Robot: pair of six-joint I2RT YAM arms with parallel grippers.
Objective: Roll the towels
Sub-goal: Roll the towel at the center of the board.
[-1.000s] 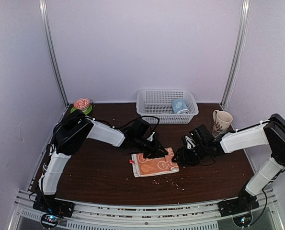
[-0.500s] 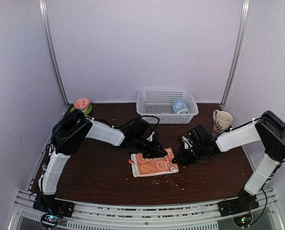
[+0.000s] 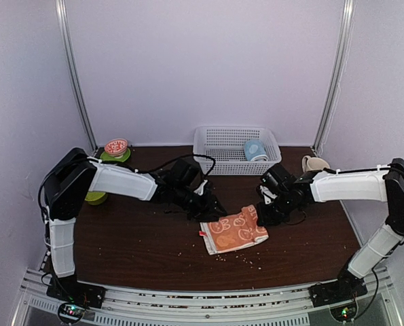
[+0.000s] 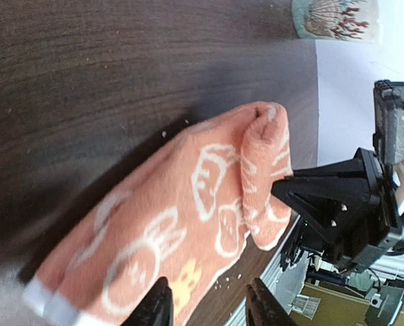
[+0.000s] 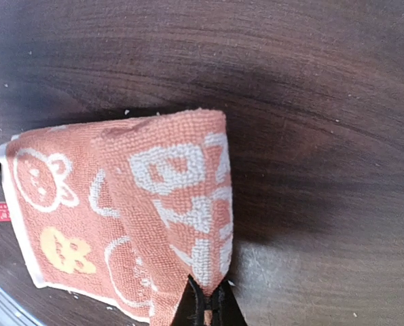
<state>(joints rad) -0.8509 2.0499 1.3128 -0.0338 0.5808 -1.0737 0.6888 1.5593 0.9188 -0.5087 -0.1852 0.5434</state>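
Dark wooden desk (image 3: 134, 244): mid-frame, the orange towel (image 3: 235, 232) lies with one edge lifted, pinched in the closed right gripper (image 5: 203, 302). The left gripper (image 4: 208, 309) hovers part-open and empty. The white basket (image 3: 208, 153) behind holds a light-blue mug (image 3: 254, 150).

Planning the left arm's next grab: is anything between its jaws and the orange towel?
Nothing visible. The left gripper hangs open right at the edge of the orange towel, with no object between them. The right gripper, on the opposite side, is shut on the towel's folded-over edge.
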